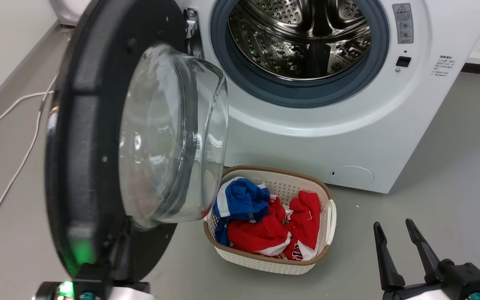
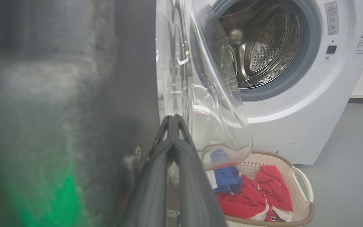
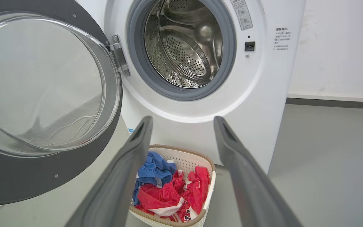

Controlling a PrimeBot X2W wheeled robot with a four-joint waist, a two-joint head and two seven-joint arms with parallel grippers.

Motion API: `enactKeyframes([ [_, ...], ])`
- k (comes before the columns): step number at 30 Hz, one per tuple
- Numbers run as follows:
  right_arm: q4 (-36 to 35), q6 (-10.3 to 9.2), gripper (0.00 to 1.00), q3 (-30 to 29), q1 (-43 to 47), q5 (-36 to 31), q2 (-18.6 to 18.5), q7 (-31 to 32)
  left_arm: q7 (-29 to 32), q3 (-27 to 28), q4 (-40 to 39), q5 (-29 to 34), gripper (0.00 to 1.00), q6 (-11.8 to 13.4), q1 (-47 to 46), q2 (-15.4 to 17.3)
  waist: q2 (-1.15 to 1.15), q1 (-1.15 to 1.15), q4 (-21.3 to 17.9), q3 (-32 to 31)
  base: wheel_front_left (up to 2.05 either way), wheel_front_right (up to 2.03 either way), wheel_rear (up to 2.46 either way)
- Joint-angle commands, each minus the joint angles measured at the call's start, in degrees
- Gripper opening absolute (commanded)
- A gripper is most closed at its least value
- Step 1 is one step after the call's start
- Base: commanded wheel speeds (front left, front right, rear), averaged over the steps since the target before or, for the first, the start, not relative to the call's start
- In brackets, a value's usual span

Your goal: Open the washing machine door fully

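The white washing machine [image 1: 348, 125] stands with its steel drum [image 1: 298, 37] uncovered. Its door [image 1: 86, 137], a black disc with a bulging glass bowl [image 1: 169, 133], is swung out on its left hinge and stands roughly edge-on to me. My left gripper [image 2: 173, 117] is shut with nothing between its fingers. Its tips lie against the door's [image 2: 74, 94] inner face beside the glass, low on the door. At the lower right my right gripper [image 1: 394, 227] hangs open and empty over the floor, apart from the door [image 3: 43, 85] and pointing towards the machine [image 3: 263, 94].
A white woven basket [image 1: 332, 216] holding red and blue clothes sits on the floor in front of the machine, just right of the door's lower edge. A white cable [image 1: 11, 179] runs along the floor at the left by the wall. Grey floor stretches to the right.
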Motion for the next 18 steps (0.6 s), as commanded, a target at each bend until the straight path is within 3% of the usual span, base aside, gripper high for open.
enactKeyframes([
  [1,0.0,-0.01,1.0,0.0,0.0,-0.1,0.2,-0.1,0.1,1.2,0.0,0.0,0.0,0.4,0.0,0.8,0.0,-0.01,0.2,0.3,0.0,0.0,0.0],
  [18,-0.6,-0.01,1.0,-0.7,-2.9,-1.2,0.2,-0.1,0.1,17.4,2.8,-4.0,0.0,-0.1,-6.3,3.2,0.0,-0.01,0.1,5.0,0.0,0.0,0.0],
])
